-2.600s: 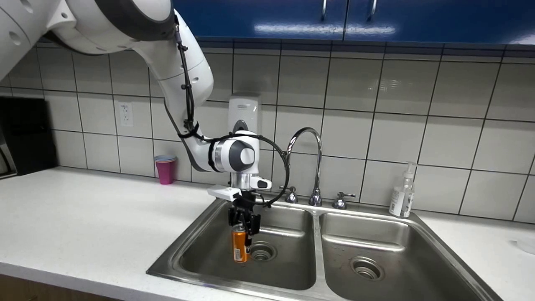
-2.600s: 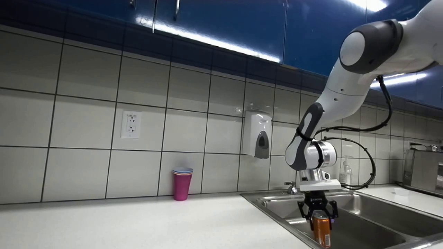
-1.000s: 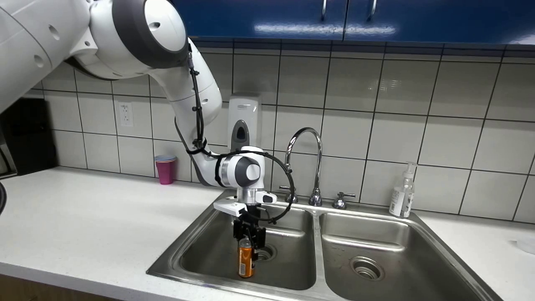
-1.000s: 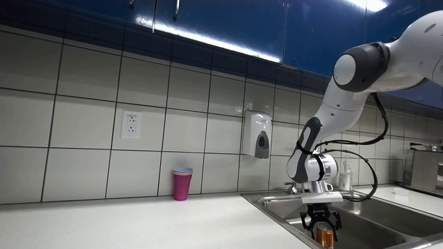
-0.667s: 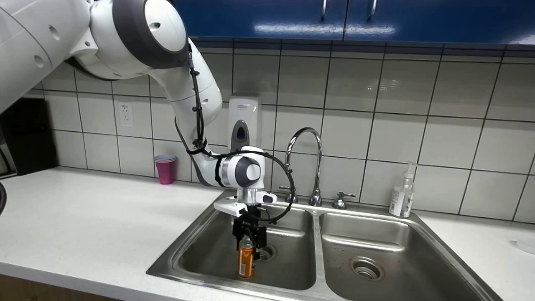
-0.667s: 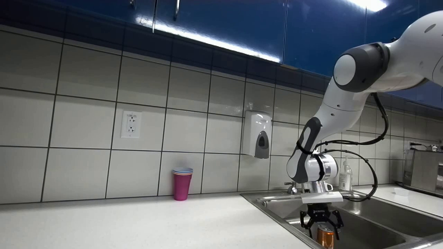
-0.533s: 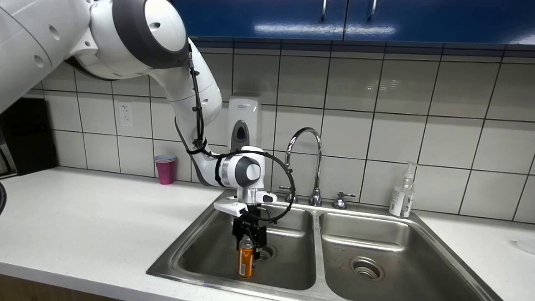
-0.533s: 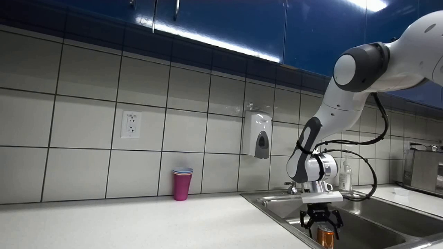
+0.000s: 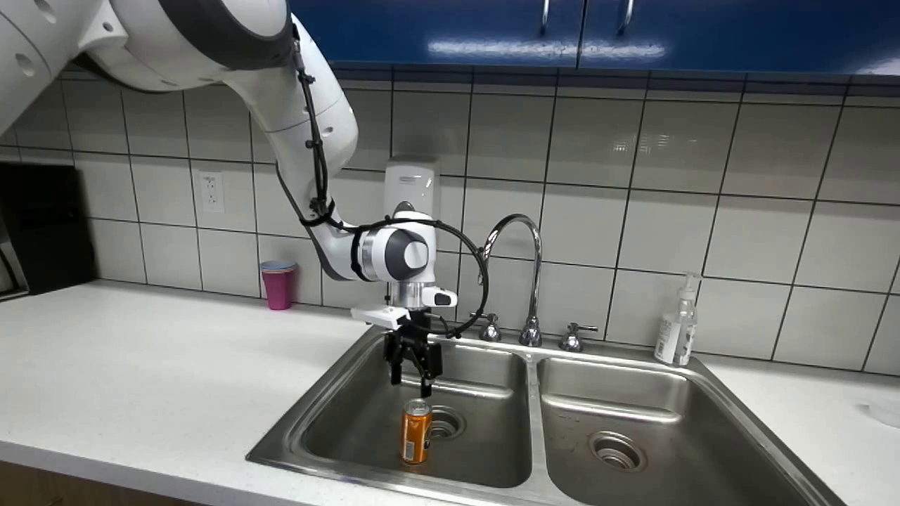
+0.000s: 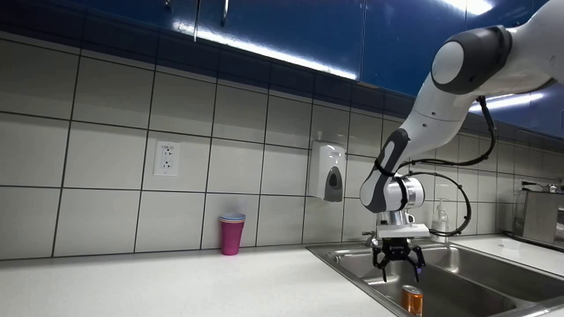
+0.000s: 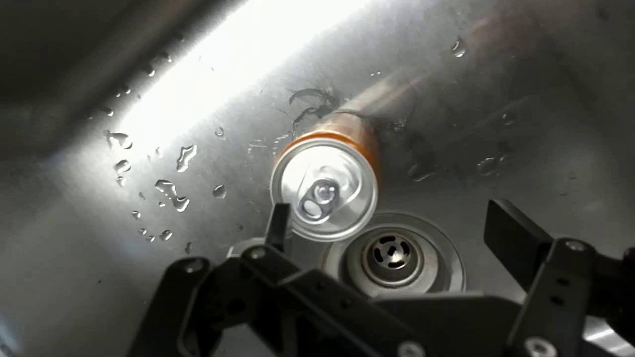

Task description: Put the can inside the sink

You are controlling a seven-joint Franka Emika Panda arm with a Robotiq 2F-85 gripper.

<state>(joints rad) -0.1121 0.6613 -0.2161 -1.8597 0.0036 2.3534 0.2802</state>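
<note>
The orange can (image 9: 415, 434) stands upright on the floor of the sink (image 9: 532, 429), inside the basin nearer the cups and close to its drain. My gripper (image 9: 411, 386) hangs above the can, apart from it. In an exterior view the jaws of my gripper (image 10: 401, 280) are spread wide with nothing between them, and the can (image 10: 412, 301) shows below, its base cut off by the frame. From the wrist view I look down on the silvery top of the can (image 11: 325, 191); one black fingertip (image 11: 279, 225) overlaps its edge in the picture.
A chrome faucet (image 9: 536, 281) rises behind the sink with handles at either side. Pink stacked cups (image 10: 231, 235) stand by the tiled wall. A pump bottle (image 9: 677, 327) sits at the sink's back corner. The wall dispenser (image 10: 327, 171) is behind the arm.
The can was lowered with the gripper around it onto the basin floor. The jaws then spread and let it go, and the gripper has risen away while the can stays standing.
</note>
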